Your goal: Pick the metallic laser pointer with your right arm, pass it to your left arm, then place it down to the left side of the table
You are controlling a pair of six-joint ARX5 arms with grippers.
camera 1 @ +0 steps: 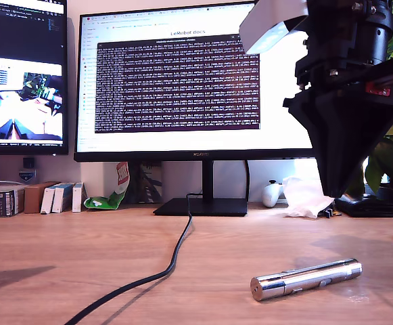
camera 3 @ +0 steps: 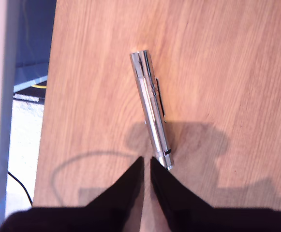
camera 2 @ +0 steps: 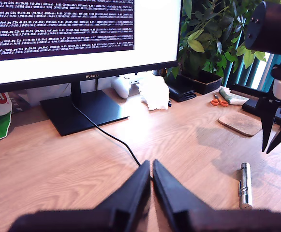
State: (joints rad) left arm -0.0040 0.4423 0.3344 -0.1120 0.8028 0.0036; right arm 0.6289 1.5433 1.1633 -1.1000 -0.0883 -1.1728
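- Exterior view: metallic laser pointer [camera 1: 306, 278] lies flat on the table [camera 1: 61, 250], toward 5 o'clock in the frame, long axis running roughly 8 to 2 o'clock, wider cap nearest the camera. My second gripper [camera 1: 333, 193] hangs above it, tip pointing down, well clear of the wood. Black cable [camera 1: 157, 273] snakes past at 9 o'clock of the pointer, apart from it
- First wrist view: my first gripper [camera 2: 151, 163] has its jaws pressed together, nothing between them. Pointer [camera 2: 245, 185] sits off at 3 o'clock, well apart; the other arm stands over it. Monitor [camera 2: 82, 34], crumpled tissue [camera 2: 155, 92], scissors [camera 2: 219, 100], cork coaster [camera 2: 240, 123] all lie farther back, out of the way
- Second wrist view: second gripper [camera 3: 146, 160], jaws closed and empty. Pointer [camera 3: 151, 109] starts just beside the tips at 1 o'clock and runs away toward 12. Second arm is clearly nearer; jaws must spread before a descent
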